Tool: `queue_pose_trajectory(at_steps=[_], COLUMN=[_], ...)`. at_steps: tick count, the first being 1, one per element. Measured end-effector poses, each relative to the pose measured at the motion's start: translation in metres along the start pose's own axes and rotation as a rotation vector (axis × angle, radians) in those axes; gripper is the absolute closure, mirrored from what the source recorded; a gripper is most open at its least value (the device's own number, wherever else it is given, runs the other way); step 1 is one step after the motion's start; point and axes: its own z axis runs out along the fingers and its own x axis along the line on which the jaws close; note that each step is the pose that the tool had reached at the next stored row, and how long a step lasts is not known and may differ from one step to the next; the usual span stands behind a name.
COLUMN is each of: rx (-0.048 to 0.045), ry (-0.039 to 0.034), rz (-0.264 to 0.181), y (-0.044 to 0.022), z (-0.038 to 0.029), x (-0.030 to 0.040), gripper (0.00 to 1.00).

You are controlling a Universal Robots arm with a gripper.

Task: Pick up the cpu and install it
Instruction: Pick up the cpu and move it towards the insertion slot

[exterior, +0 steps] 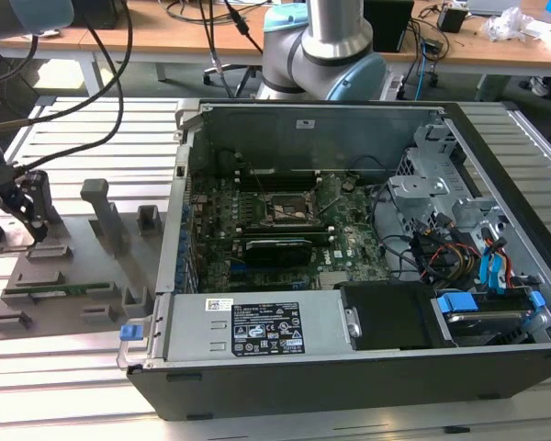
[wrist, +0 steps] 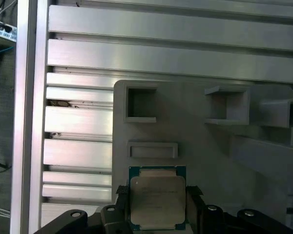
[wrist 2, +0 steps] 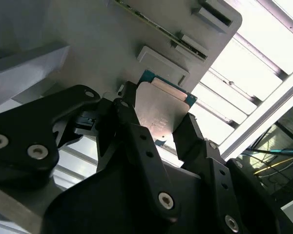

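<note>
The cpu (wrist: pixel 157 197), one silver-topped chip, is being pinched at opposite edges by the gripper's (wrist: pixel 156 195) two fingers (wrist: pixel 193 200), over one grey tray (exterior: pixel 83 266) at the exterior view's left.

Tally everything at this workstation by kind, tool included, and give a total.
cpu: 1
tool: 1
memory stick: 1
grey fixture tray: 1
open computer case: 1
Total: 5

The cpu (wrist: pixel 157 199) is silver-grey with a teal rim, the gripper (wrist 2: pixel 158 114) black.
</note>
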Motion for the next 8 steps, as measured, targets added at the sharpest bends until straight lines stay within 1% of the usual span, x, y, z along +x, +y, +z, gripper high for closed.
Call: queue_pose_trajectory(at_steps=[4, 8], rx=[0.0, 0.0], ry=[0.0, -0.0001], rz=[0.0, 0.0], y=[-0.0002, -0.0003], z=[-0.0051, -0.0081], x=[-0.0002, -0.0002], gripper=[0.45, 0.45])
